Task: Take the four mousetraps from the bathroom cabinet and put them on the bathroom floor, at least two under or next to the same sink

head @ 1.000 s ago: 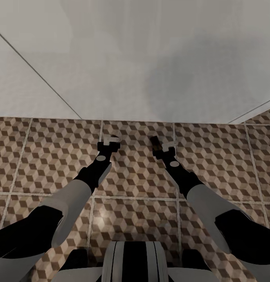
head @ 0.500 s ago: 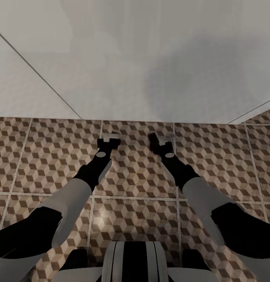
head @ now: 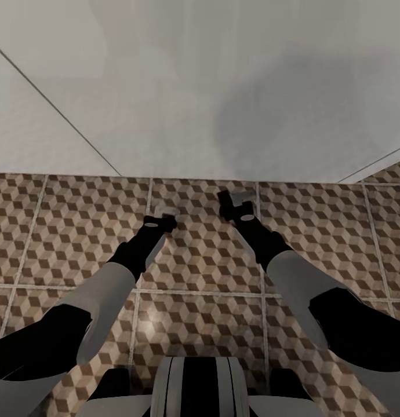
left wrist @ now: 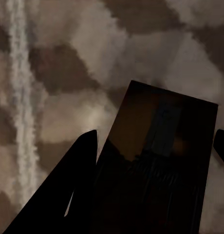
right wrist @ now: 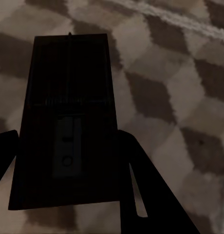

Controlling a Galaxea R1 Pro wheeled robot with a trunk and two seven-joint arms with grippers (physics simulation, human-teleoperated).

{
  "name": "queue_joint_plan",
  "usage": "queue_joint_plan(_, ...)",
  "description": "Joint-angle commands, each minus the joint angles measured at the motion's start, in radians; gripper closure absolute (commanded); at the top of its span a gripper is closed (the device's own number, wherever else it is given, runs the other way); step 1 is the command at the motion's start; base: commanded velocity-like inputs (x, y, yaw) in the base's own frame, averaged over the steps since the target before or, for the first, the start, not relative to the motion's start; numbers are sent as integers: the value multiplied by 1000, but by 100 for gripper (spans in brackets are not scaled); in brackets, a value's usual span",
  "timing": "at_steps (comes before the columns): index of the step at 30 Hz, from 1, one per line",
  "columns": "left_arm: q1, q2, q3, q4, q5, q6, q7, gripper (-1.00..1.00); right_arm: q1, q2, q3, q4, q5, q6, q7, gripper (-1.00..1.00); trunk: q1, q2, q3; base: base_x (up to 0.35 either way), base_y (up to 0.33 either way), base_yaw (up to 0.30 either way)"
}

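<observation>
Here each gripper clamps a flat rectangular wooden mousetrap (left wrist: 160,161) (right wrist: 68,126) above cube-patterned tiles (head: 61,231).

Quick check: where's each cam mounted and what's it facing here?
Head view: on the head, looking down over both arms; left gripper and right gripper low over the bathroom floor by a white panel.
Left wrist view: along the fingers, a mousetrap between them.
Right wrist view: same, another mousetrap.
All three share the floor.
</observation>
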Motion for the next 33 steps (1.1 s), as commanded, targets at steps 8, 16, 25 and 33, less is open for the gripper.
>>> queue_joint_plan(8, -20, 4, -2, -43, 3, 41, 12, 100, -3, -1, 9, 2, -9, 28, -12, 100, 0, 0, 0, 0, 0, 0)
queue_joint_plan(16, -35, 3, 2, -132, 1, 113, 13, 100, -3, -1, 9, 3, -9, 28, -12, 100, 0, 0, 0, 0, 0, 0)
queue_joint_plan(25, -56, 3, 2, -142, 0, 122, 16, 100, -3, 0, 9, 3, -10, 28, -12, 100, 0, 0, 0, 0, 0, 0)
queue_joint_plan(33, -79, 3, 2, -88, 0, 118, 37, 100, -3, 1, 9, 3, -12, 27, -11, 100, 0, 0, 0, 0, 0, 0)
